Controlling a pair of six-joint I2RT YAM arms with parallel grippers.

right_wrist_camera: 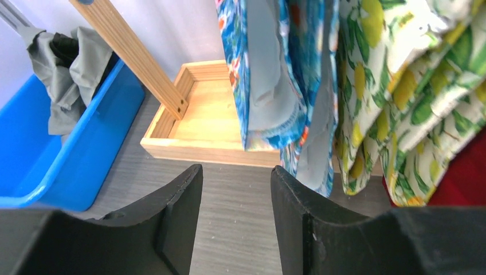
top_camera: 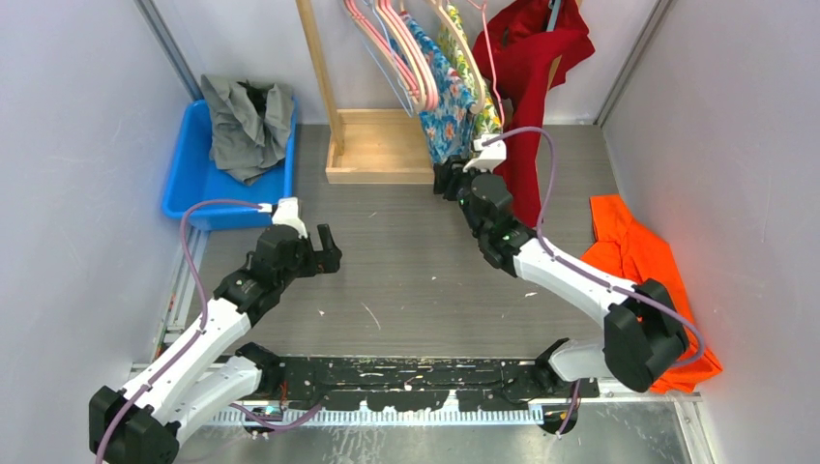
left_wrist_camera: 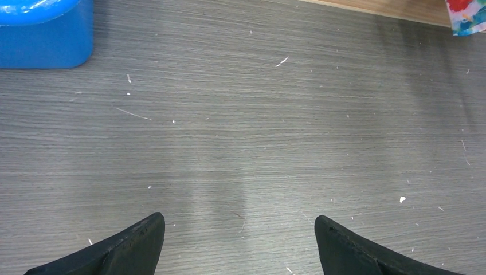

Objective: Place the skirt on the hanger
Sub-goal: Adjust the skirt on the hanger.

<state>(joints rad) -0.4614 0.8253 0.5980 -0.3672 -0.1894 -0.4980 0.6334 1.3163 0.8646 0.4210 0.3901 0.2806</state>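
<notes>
Where the left gripper [top_camera: 329,251] hangs: over bare desk left of centre, near the blue bin [top_camera: 193,179]; we see its jaws wide apart and empty.
Right gripper [top_camera: 447,180]: at the far edge, close before the hanging hems; jaws parted by a narrower gap, and we find nothing between them.
Blue floral skirt [top_camera: 447,97]: hanging from a pink hanger [top_camera: 411,48] on the wooden rack [top_camera: 377,150], middle of the far edge.
Lemon-print skirt [right_wrist_camera: 412,97]: hung just beside it, rightward.
Red garment [top_camera: 527,68]: hung further right.
Orange garment [top_camera: 638,251]: crumpled at the right edge.
Grey garment [top_camera: 247,121]: heaped in the bin, far left corner.
</notes>
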